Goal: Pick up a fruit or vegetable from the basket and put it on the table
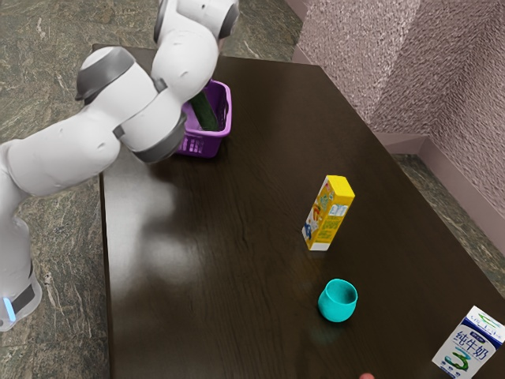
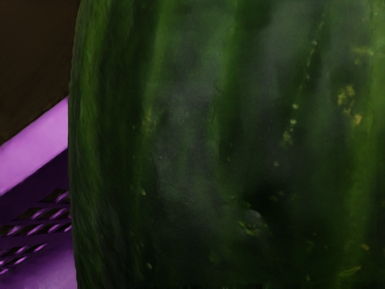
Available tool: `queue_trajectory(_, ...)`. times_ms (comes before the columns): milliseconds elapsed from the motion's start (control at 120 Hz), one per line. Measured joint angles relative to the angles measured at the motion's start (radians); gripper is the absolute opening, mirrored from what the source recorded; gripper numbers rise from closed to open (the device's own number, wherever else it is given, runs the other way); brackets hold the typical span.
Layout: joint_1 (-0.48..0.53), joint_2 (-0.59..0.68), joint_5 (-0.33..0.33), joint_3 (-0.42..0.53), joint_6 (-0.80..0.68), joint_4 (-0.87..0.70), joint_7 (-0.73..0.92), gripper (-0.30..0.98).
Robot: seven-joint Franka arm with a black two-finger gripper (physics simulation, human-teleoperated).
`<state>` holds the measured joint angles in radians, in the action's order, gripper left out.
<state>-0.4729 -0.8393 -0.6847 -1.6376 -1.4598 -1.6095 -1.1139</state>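
A purple basket (image 1: pixel 224 118) stands on the table near the far end in the exterior view, its left part covered by my arm. Inside it leans a long dark green vegetable (image 1: pixel 203 110), like a cucumber, its upper end up near the arm. In the wrist view the green vegetable (image 2: pixel 216 132) is very close under my hand, with the purple basket (image 2: pixel 36 144) beside and behind it. Whether the vegetable is held cannot be made out.
On the dark table (image 1: pixel 213 260) stand a yellow carton (image 1: pixel 328 213), a turquoise cup (image 1: pixel 338 302) and a white-and-blue milk carton (image 1: pixel 471 345). A small reddish thing (image 1: pixel 367 377) pokes in at the exterior view's lower edge.
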Motion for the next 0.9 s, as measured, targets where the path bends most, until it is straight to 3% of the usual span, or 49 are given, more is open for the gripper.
queue_trajectory(400, 0.008, 0.006, 0.068, -0.201, 0.145, 0.012, 0.023, 0.16)
queue_trajectory(567, 0.033, 0.033, 0.052, -0.28, 0.208, 0.203, 0.043, 0.16)
queue_trajectory(667, 0.159, 0.076, -0.011, -0.138, 0.222, 0.392, 0.051, 0.16)
queue_trajectory(817, 0.418, 0.096, -0.127, 0.185, 0.188, 0.682, 0.06, 0.15)
queue_trajectory(900, 0.5, 0.096, -0.159, 0.381, 0.134, 0.755, 0.064, 0.15)
